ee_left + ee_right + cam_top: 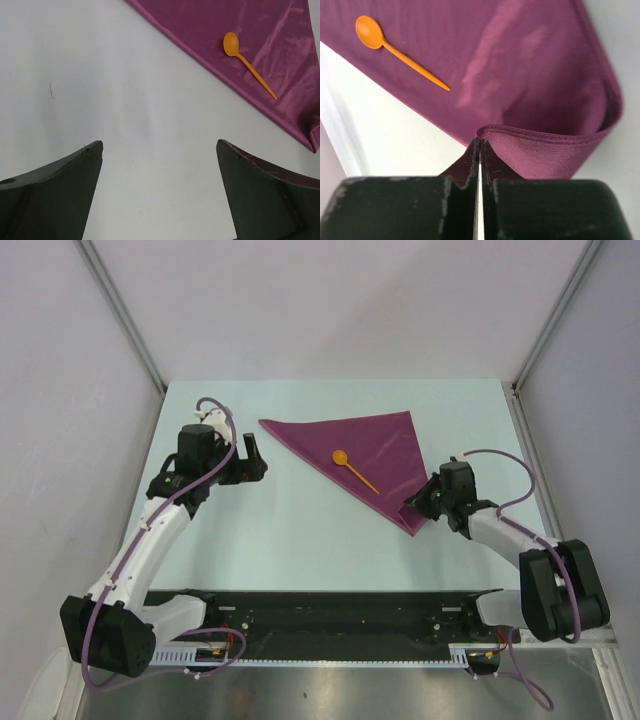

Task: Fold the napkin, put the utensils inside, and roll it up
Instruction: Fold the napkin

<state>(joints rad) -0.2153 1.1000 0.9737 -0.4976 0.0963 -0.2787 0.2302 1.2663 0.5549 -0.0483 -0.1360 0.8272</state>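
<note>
The plum napkin (370, 440) lies folded into a triangle on the table, one point toward the near right. An orange spoon (352, 468) lies on it near the long folded edge, bowl to the left. My right gripper (412, 505) is shut on the napkin's near corner. In the right wrist view the gripper (480, 142) pinches that corner, and the napkin (520, 65) curls up and over, with the spoon (400, 55) beyond it. My left gripper (254, 458) is open and empty beside the napkin's left point. In the left wrist view the gripper (159, 145) is over bare table, with the napkin (200, 25) and spoon (247, 62) ahead.
The pale table (300, 530) is bounded by white walls on the left, back and right. A black rail (330, 615) with the arm bases runs along the near edge.
</note>
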